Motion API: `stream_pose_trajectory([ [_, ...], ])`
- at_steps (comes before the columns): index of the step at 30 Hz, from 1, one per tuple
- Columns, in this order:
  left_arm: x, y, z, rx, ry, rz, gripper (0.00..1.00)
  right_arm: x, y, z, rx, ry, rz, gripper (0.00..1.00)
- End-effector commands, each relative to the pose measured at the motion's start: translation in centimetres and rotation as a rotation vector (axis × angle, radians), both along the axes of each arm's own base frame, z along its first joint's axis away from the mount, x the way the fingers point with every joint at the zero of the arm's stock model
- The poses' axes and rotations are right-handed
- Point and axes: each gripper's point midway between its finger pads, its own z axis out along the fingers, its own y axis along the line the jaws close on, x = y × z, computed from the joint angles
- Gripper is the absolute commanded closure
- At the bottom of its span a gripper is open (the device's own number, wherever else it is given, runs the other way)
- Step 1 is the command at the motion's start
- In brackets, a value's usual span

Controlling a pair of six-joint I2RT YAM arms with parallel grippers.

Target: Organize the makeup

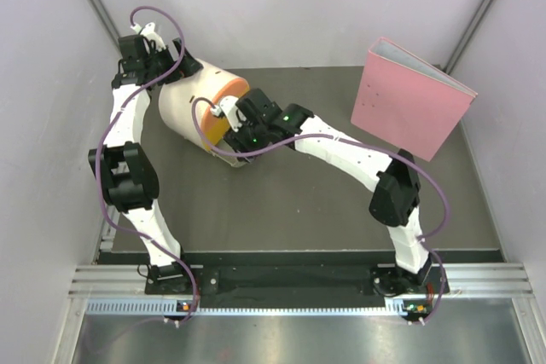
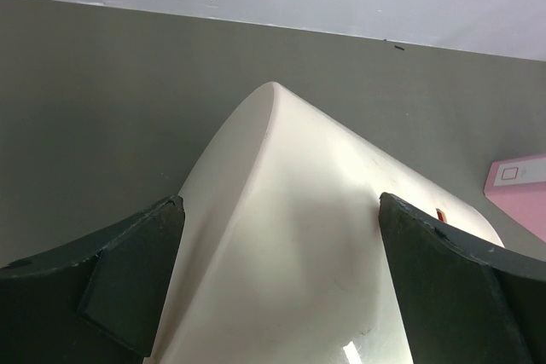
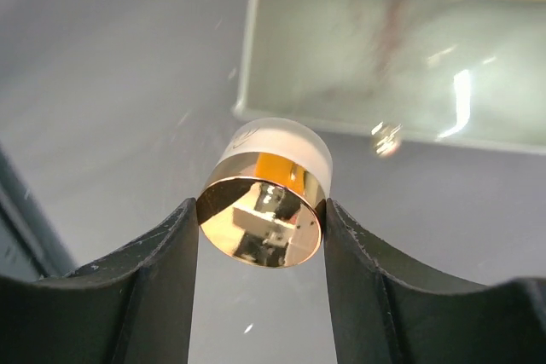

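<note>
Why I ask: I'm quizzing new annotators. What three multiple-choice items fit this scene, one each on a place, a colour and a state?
1. Where does the binder stand?
A. right rear of the table
B. left front
C. lying flat at centre

2. What colour is the front of the box?
A. blue
B. orange
C. green

3. The right gripper is:
A. open, empty
B. shut, empty
C. shut on the compact

Answers:
1 A: the top view shows it upright at the right rear.
2 B: the round front shows orange against the cream body.
3 C: the right wrist view shows the gold compact pinched in it.
</note>
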Motion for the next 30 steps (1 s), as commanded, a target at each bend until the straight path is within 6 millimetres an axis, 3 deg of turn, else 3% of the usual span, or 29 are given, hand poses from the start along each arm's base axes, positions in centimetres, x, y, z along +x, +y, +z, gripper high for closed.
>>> stream_pose_trajectory([
  [1,-2.3,-1.4,-6.0,0.005,0.207,-0.050,0.01,5.3,1.6,4.0,0.123,-0.128,-0.081,0.97],
  [5,-2.3,-1.3,-6.1,0.003,0.209,-0.048,0.01,8.0,1.3,4.1,0.159,-0.129,-0.135,0.97],
  [17,-2.4,-1.5,-6.1,0.004,0.209,-0.055,0.01,12.4,2.2,2.0,0.210,-0.108,-0.210,0.97],
  [27,-2.6,-1.4,-6.1,0.009,0.212,-0.053,0.01,12.7,3.4,-0.4,0.222,-0.069,-0.215,0.95],
  [30,-2.6,-1.5,-6.1,0.009,0.214,-0.053,0.01,12.8,3.5,-1.0,0.230,-0.046,-0.235,0.90],
])
